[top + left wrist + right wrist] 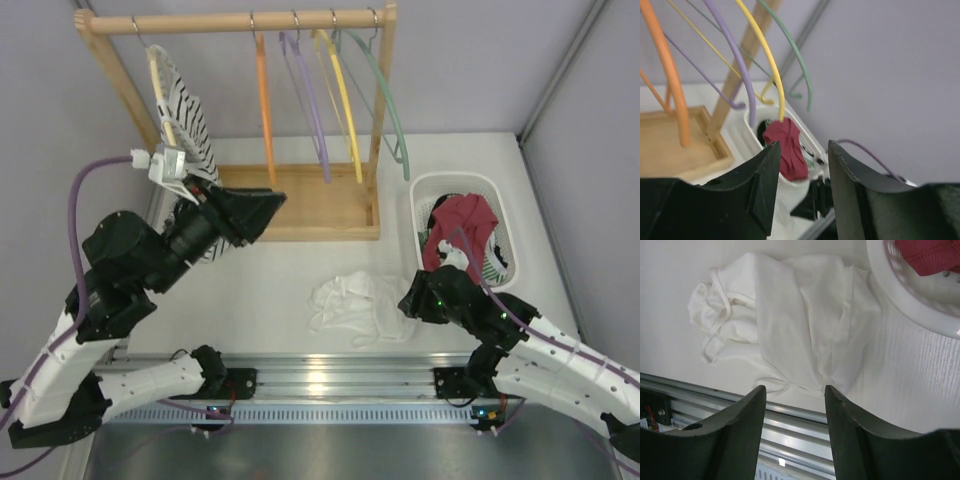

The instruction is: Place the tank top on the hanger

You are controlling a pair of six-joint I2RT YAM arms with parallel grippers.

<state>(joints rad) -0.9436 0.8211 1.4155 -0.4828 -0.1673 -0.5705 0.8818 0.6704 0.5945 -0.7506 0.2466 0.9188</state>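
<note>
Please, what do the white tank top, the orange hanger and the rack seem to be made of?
The tank top looks like thin soft cloth, matte: it lies crumpled in folds. The orange hanger is probably plastic: smooth, slightly glossy, even colour. The rack seems light unpainted wood, by its pale tan colour.

The top external camera looks steeply down from above and behind the arm bases, distant enough to cover the whole table from wooden rack to white basket. The left wrist camera, raised, faces outward across the table toward the hangers and that basket. The right wrist camera looks down at close range on the tank top, sharing the basket rim with both other views.
</note>
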